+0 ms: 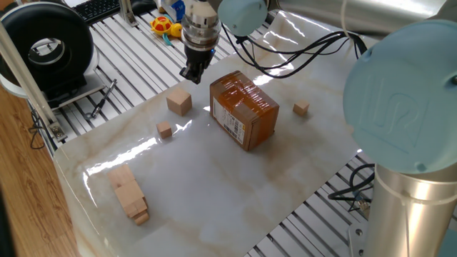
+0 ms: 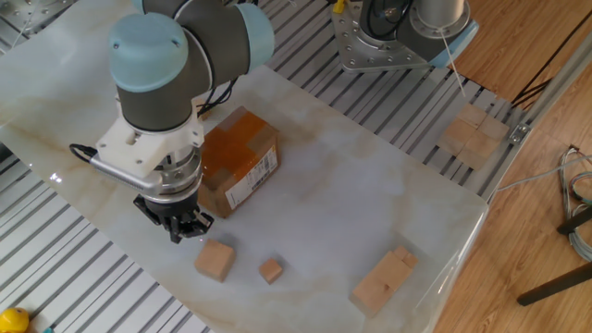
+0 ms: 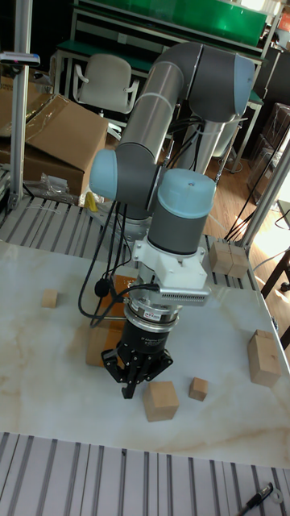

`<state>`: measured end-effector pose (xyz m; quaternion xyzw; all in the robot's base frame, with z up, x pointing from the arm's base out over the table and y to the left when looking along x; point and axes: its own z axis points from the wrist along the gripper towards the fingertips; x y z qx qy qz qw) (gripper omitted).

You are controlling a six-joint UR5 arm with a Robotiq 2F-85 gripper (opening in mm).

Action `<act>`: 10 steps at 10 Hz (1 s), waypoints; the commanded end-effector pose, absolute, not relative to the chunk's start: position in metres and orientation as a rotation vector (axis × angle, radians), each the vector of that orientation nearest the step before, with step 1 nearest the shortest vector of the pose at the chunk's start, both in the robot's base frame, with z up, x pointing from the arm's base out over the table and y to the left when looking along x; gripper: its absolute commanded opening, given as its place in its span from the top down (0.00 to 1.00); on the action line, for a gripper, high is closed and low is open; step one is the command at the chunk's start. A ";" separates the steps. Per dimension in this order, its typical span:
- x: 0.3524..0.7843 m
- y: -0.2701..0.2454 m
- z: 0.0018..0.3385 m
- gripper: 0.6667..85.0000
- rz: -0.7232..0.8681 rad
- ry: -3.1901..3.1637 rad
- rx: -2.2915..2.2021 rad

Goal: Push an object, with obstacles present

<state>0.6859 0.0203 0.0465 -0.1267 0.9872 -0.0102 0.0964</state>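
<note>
The pincer (image 2: 178, 228) hangs above the counter (image 2: 370, 185), fingers drawn together, holding nothing. The cube (image 2: 215, 260) sits just beside and below it, clear of contact. The box (image 2: 236, 162) stands near; one small cube (image 2: 270, 270) lies close to the cube, long blocks (image 2: 384, 280) well apart. Recommendation: lower the tips squarely behind one face, push through its centre, and choose a line avoiding the small cube.
</note>
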 end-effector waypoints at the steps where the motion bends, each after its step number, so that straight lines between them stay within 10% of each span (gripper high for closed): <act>1: 0.684 0.030 0.046 0.99 0.028 2.932 -0.355; 10: 0.678 0.080 0.031 0.99 0.114 2.940 -0.267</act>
